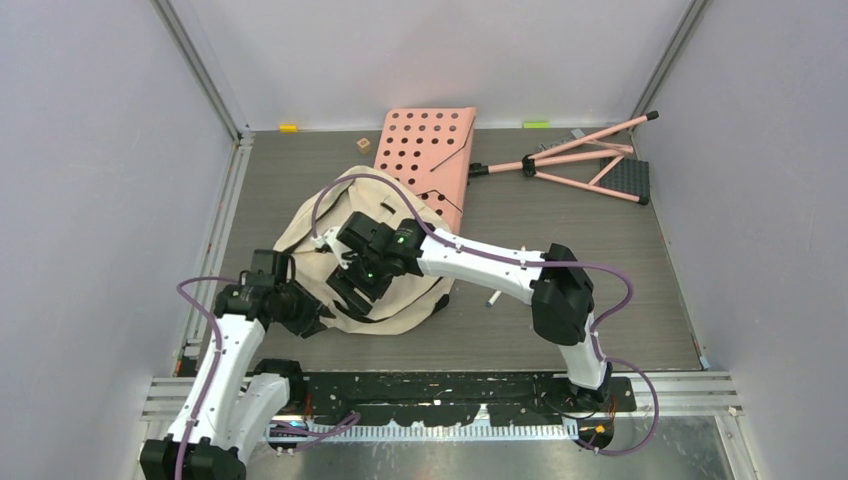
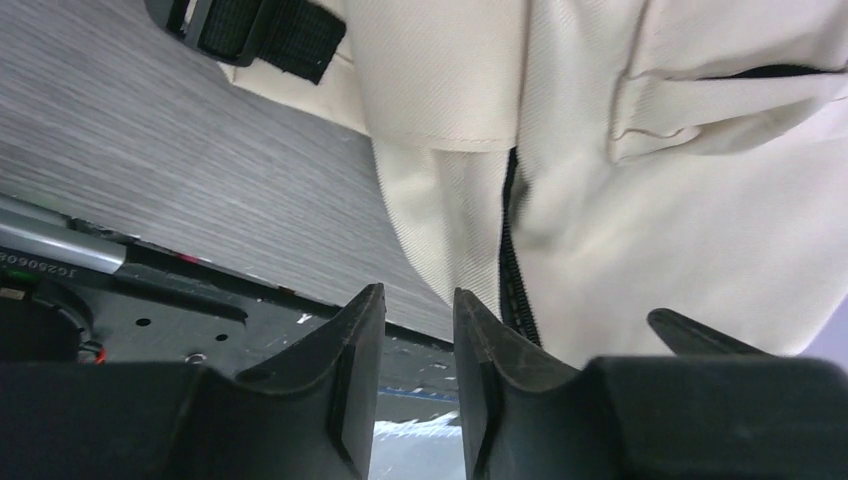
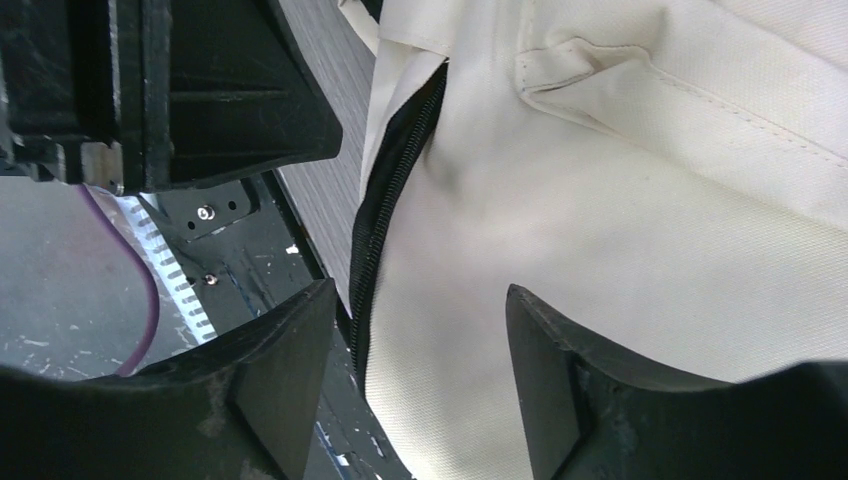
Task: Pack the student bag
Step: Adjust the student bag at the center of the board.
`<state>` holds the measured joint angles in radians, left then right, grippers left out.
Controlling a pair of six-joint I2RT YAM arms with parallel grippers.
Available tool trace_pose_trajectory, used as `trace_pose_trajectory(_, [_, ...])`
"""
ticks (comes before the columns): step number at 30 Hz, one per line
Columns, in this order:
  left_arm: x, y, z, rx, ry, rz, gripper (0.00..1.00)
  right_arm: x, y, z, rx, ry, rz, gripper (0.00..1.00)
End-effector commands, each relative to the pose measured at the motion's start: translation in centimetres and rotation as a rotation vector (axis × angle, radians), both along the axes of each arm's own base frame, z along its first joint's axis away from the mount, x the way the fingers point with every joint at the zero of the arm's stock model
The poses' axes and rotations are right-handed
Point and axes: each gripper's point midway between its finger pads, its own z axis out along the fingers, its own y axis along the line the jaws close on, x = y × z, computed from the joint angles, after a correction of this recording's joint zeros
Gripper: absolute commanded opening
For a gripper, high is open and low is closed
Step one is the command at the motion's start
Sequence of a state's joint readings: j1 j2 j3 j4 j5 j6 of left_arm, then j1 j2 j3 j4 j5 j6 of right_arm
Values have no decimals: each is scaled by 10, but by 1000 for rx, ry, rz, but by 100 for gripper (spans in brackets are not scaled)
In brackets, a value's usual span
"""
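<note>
The student bag lies slumped on the grey surface, and both arms reach over it. Behind the bag, touching or overlapping its far edge, a pink perforated board lies flat. To the right of that board, well apart from the bag, lies a folded pink stand with a dark grey pad. A small wooden cube sits just behind the bag's far left corner. A small pale stick lies near the bag's near right corner.

The left gripper is at the bag's near left edge. Its jaws stand only narrowly parted, and nothing shows clamped in the slit between them. The bag's cream fabric hangs just past the tips, and its black zipper runs down beside the right-hand finger. Above, a black strap with a buckle lies at the bag's edge, and a cream fabric loop crosses the panel.

The right gripper hovers over the bag's near side with its jaws spread wide. Cream fabric fills the view past the gap, and the zipper curves down toward the left finger. Whether the tips touch the cloth cannot be told. The black body of the left arm sits close on the bag's left.
</note>
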<state>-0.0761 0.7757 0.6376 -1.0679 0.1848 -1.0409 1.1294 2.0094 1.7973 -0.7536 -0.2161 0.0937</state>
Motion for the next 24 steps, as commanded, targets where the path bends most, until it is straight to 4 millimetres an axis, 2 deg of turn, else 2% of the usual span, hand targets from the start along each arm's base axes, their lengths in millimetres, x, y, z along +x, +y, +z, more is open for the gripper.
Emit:
trace_pose_trajectory(1, [29,2,20,-2,-121,53,37,2,-4,4,-8,-37,25,66])
trace_pose_trajectory(5, [39,1,12,-4,-117,51,45,-1,-14,-10,-51,-34,38,65])
trace_pose_trajectory(11, [54,3,5,25,-131,17,51,-8,-16,-14,-55,2,53,70])
trace_pose_trajectory(14, [49,2,-2,30,-88,-9,46,-7,-14,-10,-46,1,44,70])
trace_pose_trajectory(18, [34,6,-11,54,-29,-22,42,-8,-5,0,-2,8,44,72])
trace_pose_trajectory(24, [13,12,-19,72,16,-1,30,-17,-12,-16,-55,13,91,74])
